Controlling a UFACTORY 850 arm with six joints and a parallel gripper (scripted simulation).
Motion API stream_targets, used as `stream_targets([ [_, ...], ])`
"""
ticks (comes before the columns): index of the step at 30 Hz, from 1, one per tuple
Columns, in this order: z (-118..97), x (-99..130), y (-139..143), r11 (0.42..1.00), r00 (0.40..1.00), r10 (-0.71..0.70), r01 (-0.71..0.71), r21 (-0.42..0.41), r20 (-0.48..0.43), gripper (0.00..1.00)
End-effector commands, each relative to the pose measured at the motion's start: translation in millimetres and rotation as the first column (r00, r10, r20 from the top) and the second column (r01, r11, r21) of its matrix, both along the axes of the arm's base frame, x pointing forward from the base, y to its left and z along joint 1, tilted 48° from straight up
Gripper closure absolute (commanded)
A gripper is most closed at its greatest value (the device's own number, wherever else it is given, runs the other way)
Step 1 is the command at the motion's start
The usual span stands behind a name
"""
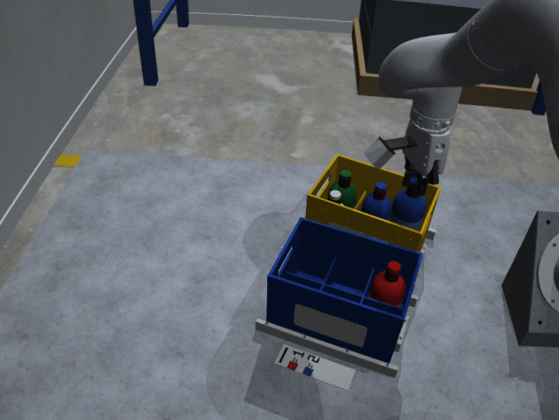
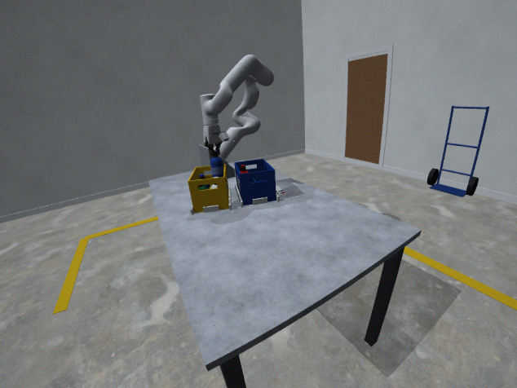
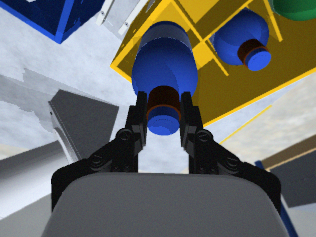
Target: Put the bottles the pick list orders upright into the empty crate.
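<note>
My gripper point(image 1: 416, 184) point(image 2: 214, 151) point(image 3: 163, 103) is shut on the neck of a blue bottle point(image 1: 408, 206) point(image 2: 216, 166) point(image 3: 165, 69), upright and partly raised above the yellow crate point(image 1: 365, 219) point(image 2: 209, 200) point(image 3: 250, 94). In that crate stand another blue bottle point(image 1: 376, 206) point(image 3: 240, 36), a green bottle point(image 1: 345, 191) point(image 3: 297, 6) and a white-capped bottle point(image 1: 334, 195), whose label is hidden. A red bottle point(image 1: 388, 287) stands in the right end of the blue crate point(image 1: 279, 300) point(image 2: 262, 190) point(image 3: 30, 19). The pick list point(image 1: 333, 376) reads red 1, blue 2.
White rails point(image 1: 324, 347) run along the crates' bases on the table point(image 1: 148, 271) point(image 2: 267, 250). The blue crate has thin dividers point(image 1: 328, 273). The robot's base point(image 1: 525, 288) stands to the right in the top view.
</note>
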State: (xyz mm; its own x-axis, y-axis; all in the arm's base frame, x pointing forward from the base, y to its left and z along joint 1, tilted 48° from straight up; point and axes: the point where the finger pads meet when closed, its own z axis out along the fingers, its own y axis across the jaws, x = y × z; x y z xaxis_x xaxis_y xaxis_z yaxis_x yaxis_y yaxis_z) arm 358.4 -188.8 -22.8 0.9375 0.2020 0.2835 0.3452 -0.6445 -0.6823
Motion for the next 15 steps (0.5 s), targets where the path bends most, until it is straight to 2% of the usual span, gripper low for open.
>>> stream_targets([
  [1, 5.4, 0.3, -6.5, 1.000, 1.000, -0.001, 0.001, -0.002, 0.001, 1.00],
  [15, 18.9, -0.6, -21.3, 1.000, 1.000, -0.001, 0.001, -0.002, 0.001, 1.00],
])
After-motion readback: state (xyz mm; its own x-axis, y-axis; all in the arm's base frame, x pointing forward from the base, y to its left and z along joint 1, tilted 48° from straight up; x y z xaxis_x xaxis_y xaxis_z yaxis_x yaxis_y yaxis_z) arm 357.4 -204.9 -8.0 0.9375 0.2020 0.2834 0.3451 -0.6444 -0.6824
